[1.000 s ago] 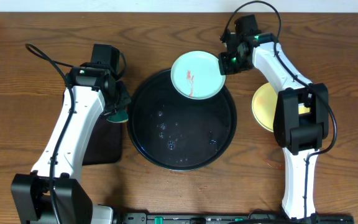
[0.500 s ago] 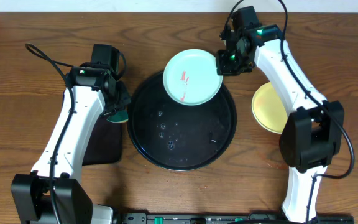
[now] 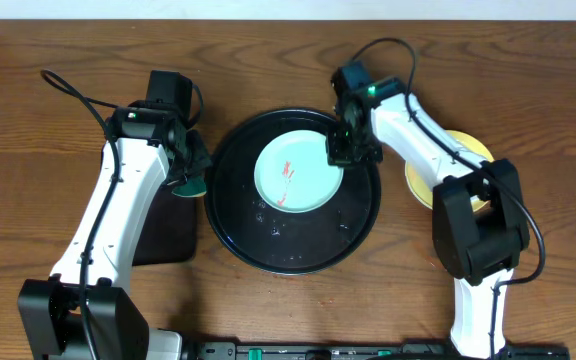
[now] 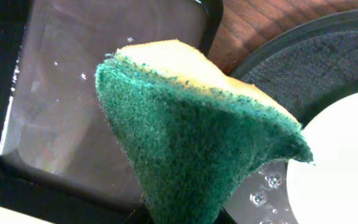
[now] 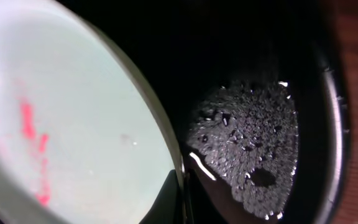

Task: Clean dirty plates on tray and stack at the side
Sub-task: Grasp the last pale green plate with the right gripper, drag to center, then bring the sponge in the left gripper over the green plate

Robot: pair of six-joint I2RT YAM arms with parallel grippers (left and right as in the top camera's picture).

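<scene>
Smeared mint plate (image 3: 293,172) over black tray (image 3: 298,250)
Right gripper (image 3: 346,150) pinches the plate's right rim; left gripper (image 3: 186,178) clamps a green sponge (image 4: 197,143) beside the tray

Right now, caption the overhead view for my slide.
Right jaws pinch a red-smeared mint plate over the round tray; left jaws clamp a green sponge beside it.

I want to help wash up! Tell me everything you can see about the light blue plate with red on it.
The plate is small, round, pale mint and looks like plastic. Red smears streak it near its middle, so it is dirty. It is within the wet black tray, toward the back. The right pincer is shut on its right edge.
</scene>
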